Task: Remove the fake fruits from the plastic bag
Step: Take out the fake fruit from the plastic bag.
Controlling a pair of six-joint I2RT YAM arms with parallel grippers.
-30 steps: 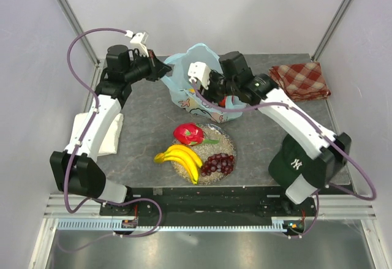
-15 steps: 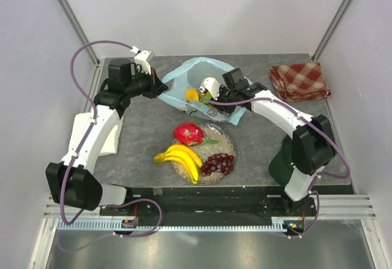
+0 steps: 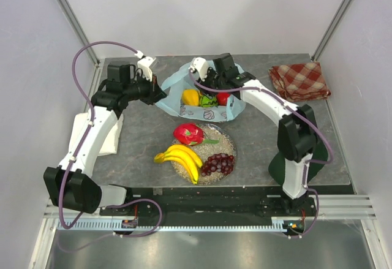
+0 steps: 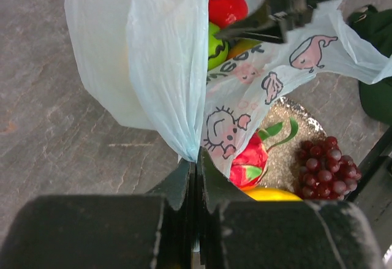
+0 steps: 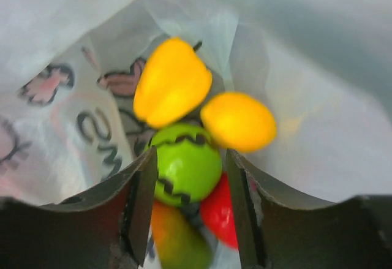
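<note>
The light blue plastic bag (image 3: 173, 89) lies open at the back centre. My left gripper (image 3: 157, 92) is shut on its left edge, and the left wrist view shows the film (image 4: 159, 67) pinched at the fingertips (image 4: 197, 159). My right gripper (image 5: 191, 162) is open inside the bag mouth (image 3: 208, 92). A green striped fruit (image 5: 185, 165) sits ahead of its fingertips, with a red apple (image 5: 220, 214) and a green-orange mango (image 5: 177, 238) below. A yellow pepper (image 5: 171, 82) and a yellow round fruit (image 5: 239, 122) lie beyond. Dragon fruit (image 3: 188, 133), bananas (image 3: 180, 157) and grapes (image 3: 218, 163) lie on the plate (image 3: 228, 139).
A red checkered cloth (image 3: 300, 80) lies at the back right. A dark green cap (image 3: 294, 159) sits by the right arm's base. A white cloth (image 3: 110, 134) lies at the left edge under the left arm.
The bag has sunk from a raised, bunched shape to lying low and open. My right gripper has moved down among the fruits. My left gripper has dropped slightly.
</note>
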